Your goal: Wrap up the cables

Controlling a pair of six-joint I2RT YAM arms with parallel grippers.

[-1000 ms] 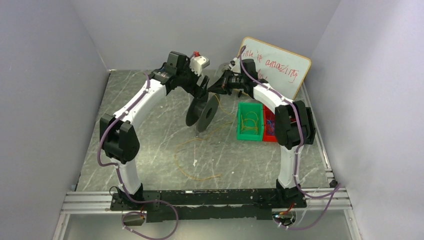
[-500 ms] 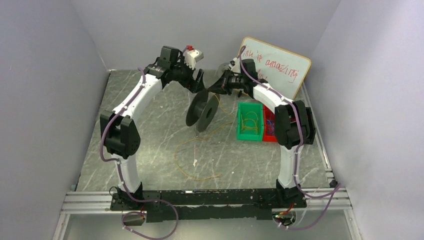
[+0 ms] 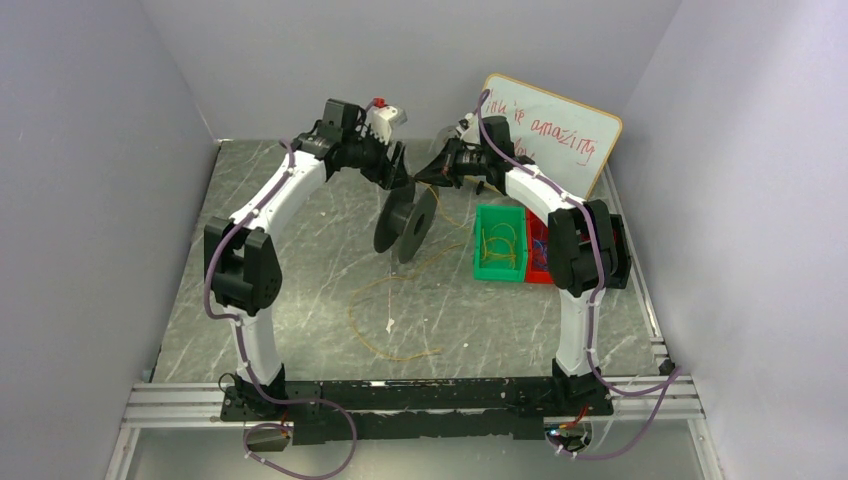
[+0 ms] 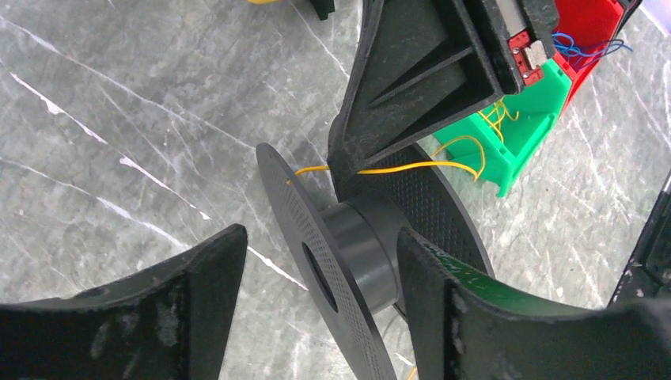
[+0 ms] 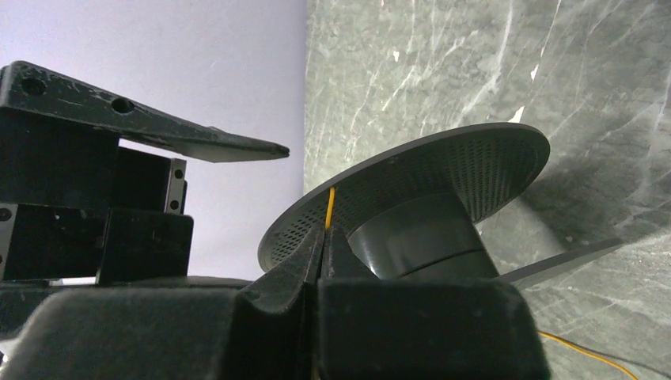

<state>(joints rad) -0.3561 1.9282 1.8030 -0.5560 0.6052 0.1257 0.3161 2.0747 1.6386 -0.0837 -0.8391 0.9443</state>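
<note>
**Top view:** the right arm [image 3: 585, 245] covers most of the red bin [image 3: 540, 247] and the start of the whiteboard's [image 3: 565, 135] writing.

**Left wrist view:** the spool's [image 4: 360, 241] lower rim runs off the frame.

**Right wrist view:** the cable [image 5: 330, 207] vanishes between the right gripper's [image 5: 322, 241] closed fingers, so its held length is unseen.

Red handwriting on the whiteboard [image 3: 568, 150] reads "is amazing", its start hidden.

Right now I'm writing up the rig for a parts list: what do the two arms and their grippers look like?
Both the left arm and right arm have curved white links with boxy black joints and purple cables clipped alongside. The left gripper and right gripper are black with flat, tapered fingers.
</note>
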